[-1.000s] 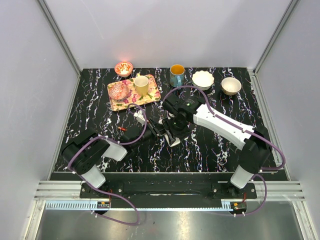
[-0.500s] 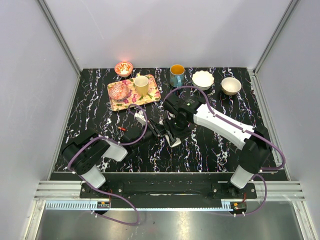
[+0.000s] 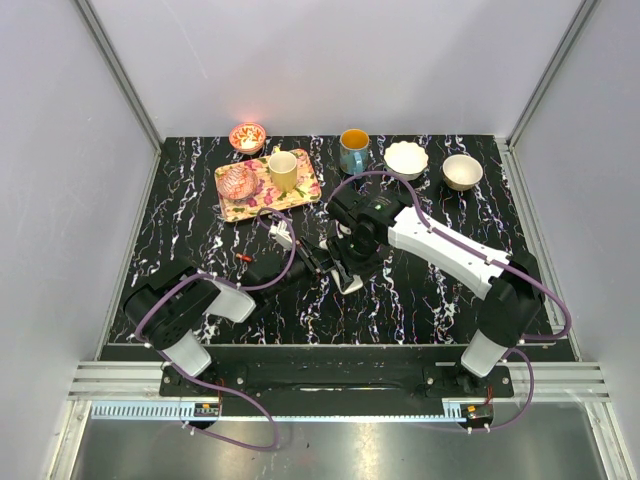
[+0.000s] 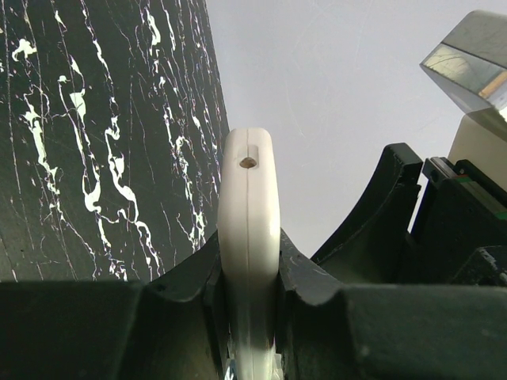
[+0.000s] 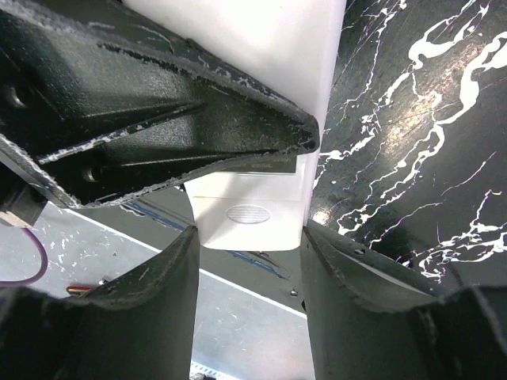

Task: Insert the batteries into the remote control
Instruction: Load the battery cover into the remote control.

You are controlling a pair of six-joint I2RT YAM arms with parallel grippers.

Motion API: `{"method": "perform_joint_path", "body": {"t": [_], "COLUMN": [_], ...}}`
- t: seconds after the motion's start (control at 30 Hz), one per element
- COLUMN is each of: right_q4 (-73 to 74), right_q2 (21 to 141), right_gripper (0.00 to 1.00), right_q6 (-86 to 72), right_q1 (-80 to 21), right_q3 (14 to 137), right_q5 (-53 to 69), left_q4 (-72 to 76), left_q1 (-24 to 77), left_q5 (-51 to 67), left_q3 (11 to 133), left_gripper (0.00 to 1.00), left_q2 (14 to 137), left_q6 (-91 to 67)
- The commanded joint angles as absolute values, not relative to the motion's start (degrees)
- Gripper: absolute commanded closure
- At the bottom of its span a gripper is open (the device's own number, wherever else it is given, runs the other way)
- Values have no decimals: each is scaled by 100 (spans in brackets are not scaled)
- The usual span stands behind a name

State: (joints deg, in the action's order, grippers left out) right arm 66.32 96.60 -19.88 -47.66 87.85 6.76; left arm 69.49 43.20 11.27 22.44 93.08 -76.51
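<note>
The white remote control (image 3: 347, 284) is held off the table at mid-table between both grippers. My left gripper (image 3: 318, 262) is shut on it; in the left wrist view the remote (image 4: 248, 198) stands edge-on, clamped between the fingers (image 4: 248, 255). My right gripper (image 3: 345, 268) grips the remote's end (image 5: 247, 214), which bears a ridged oval; its jaws (image 5: 249, 231) press both sides. One red battery (image 3: 243, 258) lies on the table left of the grippers. Other batteries are not visible.
A small white piece (image 3: 280, 237) lies behind the left gripper. A floral tray (image 3: 300, 185) holds a yellow cup (image 3: 283, 170) and a pink glass bowl (image 3: 237, 182). At the back stand an orange bowl (image 3: 247, 136), a blue mug (image 3: 353, 150) and two white bowls (image 3: 406, 158).
The right wrist has shifted slightly to the right. The left arm and the remote stay where they were.
</note>
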Motion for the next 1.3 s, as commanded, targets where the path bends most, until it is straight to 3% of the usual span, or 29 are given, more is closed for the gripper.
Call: {"method": "perform_joint_path", "body": {"t": [0.0, 0.07, 0.37, 0.97, 1.27], "right_q4": [6214, 6231, 6310, 6390, 6302], "right_q2": [9483, 9492, 9571, 9317, 9299], "right_gripper": [76, 72, 68, 42, 35], "right_q6": [-1881, -1872, -1767, -1775, -1810], "right_q1": [-4632, -4632, -4632, -4641, -4649], "right_q3": [8974, 8956, 9017, 9009, 8956], "right_q5": [369, 325, 35, 246, 351], "left_q4": [9536, 9536, 9536, 9536, 9545], "left_q1": [4509, 4509, 4517, 4491, 4491], "left_q5": [1459, 1485, 1573, 1371, 1354], "left_q3": [2522, 2566, 2646, 2575, 2575], "left_gripper": [100, 100, 100, 100, 100], "left_q2": [9176, 9211, 9255, 9316, 9352], "left_q6": [-7936, -7963, -8042, -8095, -8103]}}
